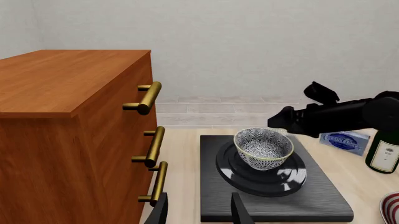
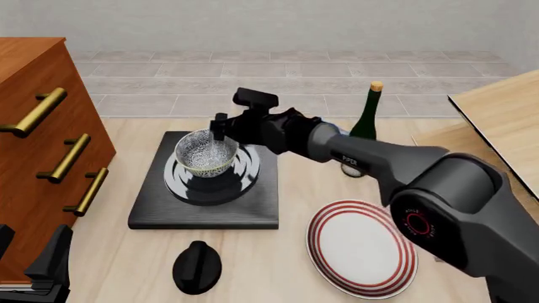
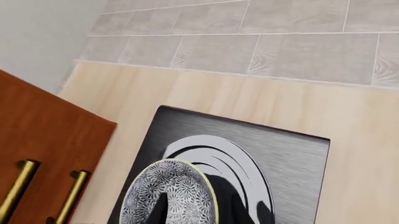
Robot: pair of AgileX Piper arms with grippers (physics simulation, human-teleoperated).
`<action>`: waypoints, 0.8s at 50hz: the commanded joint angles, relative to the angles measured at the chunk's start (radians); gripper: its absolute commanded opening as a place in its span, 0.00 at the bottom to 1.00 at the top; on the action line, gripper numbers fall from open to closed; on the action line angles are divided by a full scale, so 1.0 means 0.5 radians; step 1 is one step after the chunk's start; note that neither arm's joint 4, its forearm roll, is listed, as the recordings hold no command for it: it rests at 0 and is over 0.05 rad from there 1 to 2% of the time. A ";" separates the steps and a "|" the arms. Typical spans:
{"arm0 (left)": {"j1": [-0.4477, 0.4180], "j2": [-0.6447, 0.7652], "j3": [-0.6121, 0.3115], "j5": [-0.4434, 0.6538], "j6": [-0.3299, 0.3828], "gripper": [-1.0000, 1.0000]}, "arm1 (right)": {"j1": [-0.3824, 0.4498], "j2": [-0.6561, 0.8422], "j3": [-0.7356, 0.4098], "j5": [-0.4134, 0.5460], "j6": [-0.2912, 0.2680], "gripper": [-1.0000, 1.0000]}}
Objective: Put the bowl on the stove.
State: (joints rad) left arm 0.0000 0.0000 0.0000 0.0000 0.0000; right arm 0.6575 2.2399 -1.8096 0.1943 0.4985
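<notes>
Fingers (image 3: pixel 167 205) of the right arm straddle the far rim of the bowl (image 2: pixel 206 153), open around it (one dark tip shows inside the bowl in the right wrist view). It sits over the burner rings of the stove (image 2: pixel 151 205). At the left arm, fingers (image 1: pixel 160 211) stand apart, at 7 o'clock from the stove, by the wooden dresser (image 2: pixel 34 158) on the tabletop (image 2: pixel 286 265).

The bowl (image 2: pixel 206 153), small, deep and round with a dense blue-grey and white floral pattern and a pale rim, sits upright on the burner rings of the stove (image 2: pixel 158 203), a flat black square slab lying left of centre.
</notes>
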 commanded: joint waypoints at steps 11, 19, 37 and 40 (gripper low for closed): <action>0.000 0.000 0.000 0.000 0.000 1.00 | 0.004 -0.293 0.178 0.005 -0.117 1.00; 0.000 0.000 0.000 0.000 0.000 1.00 | 0.050 -0.480 0.400 -0.078 -0.153 1.00; 0.000 0.000 0.000 0.000 0.000 1.00 | 0.122 -0.942 0.992 -0.393 -0.123 1.00; 0.000 0.000 0.000 0.000 0.000 1.00 | 0.132 -1.015 1.066 -0.429 -0.128 1.00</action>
State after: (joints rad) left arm 0.0000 0.0000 0.0000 0.0000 0.0000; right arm 0.7080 1.8501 -1.4136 0.0494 0.4326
